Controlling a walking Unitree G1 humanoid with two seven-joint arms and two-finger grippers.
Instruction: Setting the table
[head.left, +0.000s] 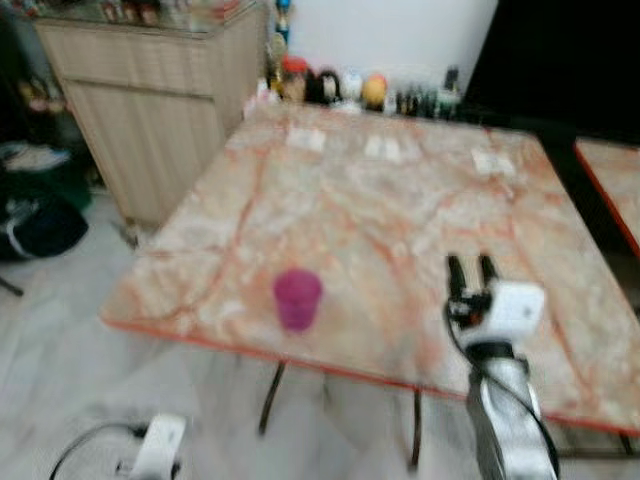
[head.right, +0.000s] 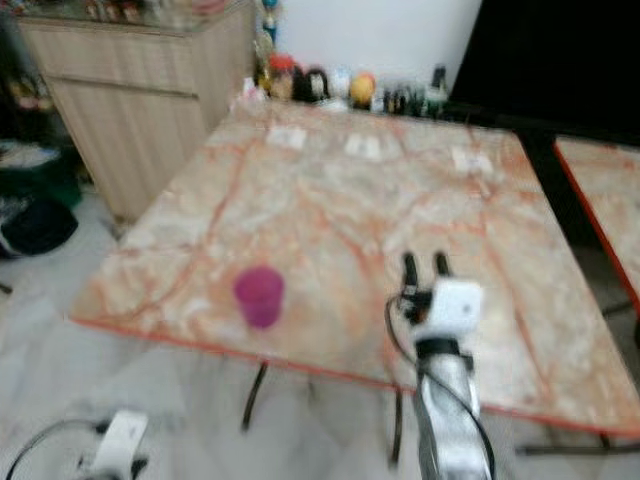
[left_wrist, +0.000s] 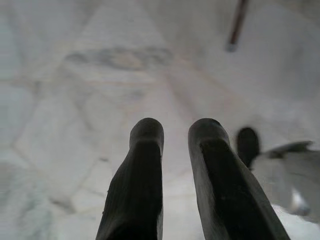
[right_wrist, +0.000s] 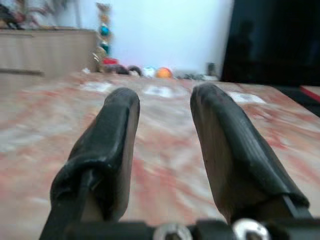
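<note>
Your right gripper raised over the marble table, fingers parted with nothing between them, purple cup upright near the table's front edge to its left, your left gripper low over the floor, fingers narrowly apart.

Marble-patterned bench with an orange rim, standing on a pale tiled floor.

The bench has a cream top veined in pink and orange, and thin dark legs show under its near edge. A magenta cup stands upright near the near edge, toward the near left corner. Three small whitish flat items lie spaced along the far part of the top, too blurred to identify. A cluster of small bottles and round objects lines the far edge.
</note>
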